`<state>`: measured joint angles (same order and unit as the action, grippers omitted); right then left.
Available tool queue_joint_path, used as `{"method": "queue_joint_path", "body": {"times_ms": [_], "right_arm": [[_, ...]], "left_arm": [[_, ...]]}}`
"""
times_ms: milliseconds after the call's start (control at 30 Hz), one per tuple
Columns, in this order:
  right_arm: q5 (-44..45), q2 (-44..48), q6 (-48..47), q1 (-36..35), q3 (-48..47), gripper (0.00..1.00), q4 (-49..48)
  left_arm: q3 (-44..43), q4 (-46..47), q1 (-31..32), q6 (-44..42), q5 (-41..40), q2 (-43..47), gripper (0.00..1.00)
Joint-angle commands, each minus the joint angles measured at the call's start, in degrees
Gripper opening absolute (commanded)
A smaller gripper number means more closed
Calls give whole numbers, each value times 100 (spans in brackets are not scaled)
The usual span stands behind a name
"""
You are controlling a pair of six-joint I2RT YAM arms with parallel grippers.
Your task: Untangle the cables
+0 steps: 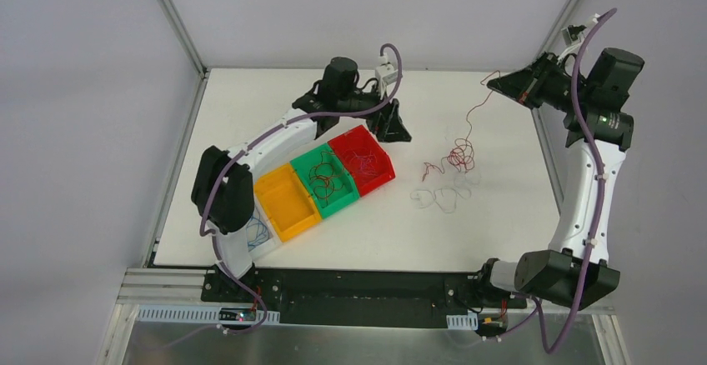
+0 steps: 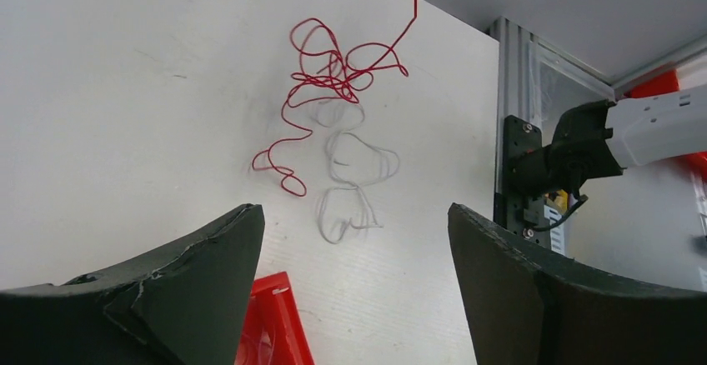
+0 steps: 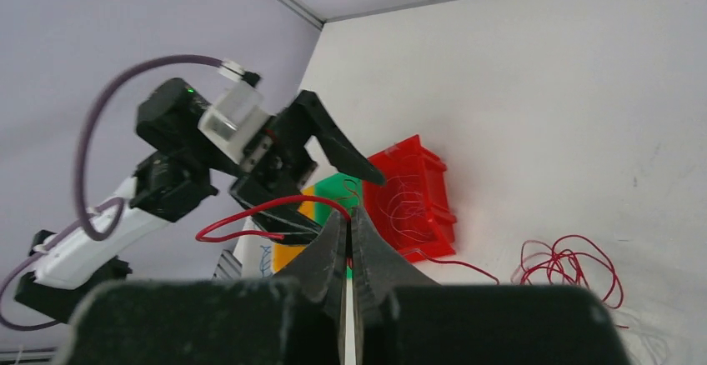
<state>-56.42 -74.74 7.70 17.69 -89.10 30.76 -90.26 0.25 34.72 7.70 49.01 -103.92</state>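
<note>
Two robot arms are counted, the left arm (image 1: pixel 275 136) and the right arm (image 1: pixel 588 190), each fitted with one gripper: the left gripper (image 2: pixel 352 208), the right gripper (image 3: pixel 349 219). Three coloured bins are lined up at left: one red bin (image 1: pixel 377 185), one green bin (image 1: pixel 343 207), one yellow bin (image 1: pixel 288 202). One bright red cable (image 2: pixel 321 77) is seen to their right. How many white cables (image 2: pixel 354 161) lie near it cannot be told.
</note>
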Motion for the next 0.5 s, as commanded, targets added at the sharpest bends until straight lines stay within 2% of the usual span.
{"method": "queue_joint_path", "body": {"times_ms": [0, 267, 467], "right_arm": [[-276, 280, 707, -190, -458, 0, -88], [-239, 282, 1618, -335, -922, 0, -766], [-325, 247, 2268, -353, -1204, 0, -1164]], "left_arm": [[117, 657, 281, -354, 584, -47, 84], [448, 918, 737, -1295, 265, -438, 84], [715, 2128, 819, -894, -216, -798, 87]]}}
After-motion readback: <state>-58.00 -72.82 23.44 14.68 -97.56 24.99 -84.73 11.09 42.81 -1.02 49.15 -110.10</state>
